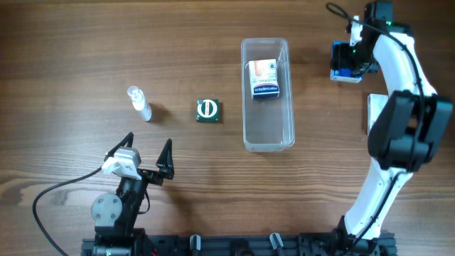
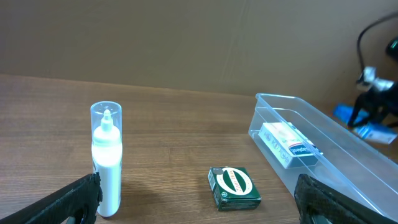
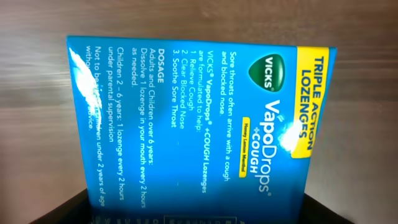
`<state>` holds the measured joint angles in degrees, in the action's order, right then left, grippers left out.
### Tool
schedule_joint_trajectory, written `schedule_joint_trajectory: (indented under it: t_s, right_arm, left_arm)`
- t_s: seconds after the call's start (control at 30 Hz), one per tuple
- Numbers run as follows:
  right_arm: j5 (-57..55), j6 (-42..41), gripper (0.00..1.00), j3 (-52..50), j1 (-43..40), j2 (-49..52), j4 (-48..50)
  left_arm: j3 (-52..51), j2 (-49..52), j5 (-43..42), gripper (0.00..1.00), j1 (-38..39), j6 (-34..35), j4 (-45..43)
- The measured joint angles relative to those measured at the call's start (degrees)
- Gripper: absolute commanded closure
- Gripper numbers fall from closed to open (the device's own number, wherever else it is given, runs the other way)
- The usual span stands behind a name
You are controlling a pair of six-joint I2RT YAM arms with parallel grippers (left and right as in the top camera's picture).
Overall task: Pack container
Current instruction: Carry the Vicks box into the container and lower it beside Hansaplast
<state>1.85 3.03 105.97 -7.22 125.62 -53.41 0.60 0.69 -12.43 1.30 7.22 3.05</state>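
The container (image 1: pixel 247 85) is a long clear tub at the table's middle; a white and blue box (image 1: pixel 264 79) lies in its far half. It also shows in the left wrist view (image 2: pixel 348 168), with that box (image 2: pixel 289 144) inside. A dark green box (image 1: pixel 208 110) lies left of the tub, and a small white bottle (image 1: pixel 139 103) lies further left. My left gripper (image 1: pixel 149 144) is open and empty, near of both; its view shows the green box (image 2: pixel 234 186) and the bottle (image 2: pixel 106 158) standing between its fingers (image 2: pixel 200 210). My right gripper (image 1: pixel 355 53) is shut on a blue Vicks lozenge box (image 3: pixel 193 124) right of the tub's far end (image 1: pixel 343 64).
A white object (image 1: pixel 372 114) lies at the right, partly hidden by the right arm. The left arm's cable (image 1: pixel 50 195) trails over the near left table. The table is bare wood between the green box and the tub.
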Motion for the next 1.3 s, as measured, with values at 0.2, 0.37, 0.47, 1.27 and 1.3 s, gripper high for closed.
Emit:
schedule_joint_trajectory:
  t_s: [0.2, 0.37, 0.47, 1.27, 1.3]
  right_arm:
    - [1.29, -4.85, 0.28, 0.00, 10.67, -14.91, -8.09]
    - [2.03, -10.62, 0.27, 0.00, 20.20, -19.43, -11.32]
    - [1.18, -13.92, 0.26, -0.11, 24.11, -19.45, -12.48]
    - [-3.85, -18.67, 0.24, -0.52, 28.81, -7.61, -6.67]
    - [-3.85, -18.67, 0.24, -0.52, 29.07, -7.21, -6.51]
  left_arm:
    - [0.00, 0.00, 0.00, 0.00, 0.00, 0.00, 0.00]
    - [0.00, 0.00, 0.00, 0.00, 0.00, 0.00, 0.00]
    - [0.00, 0.00, 0.02, 0.00, 0.00, 0.00, 0.00]
    - [0.00, 0.00, 0.00, 0.00, 0.00, 0.00, 0.00]
    - [0.00, 0.00, 0.00, 0.00, 0.00, 0.00, 0.00]
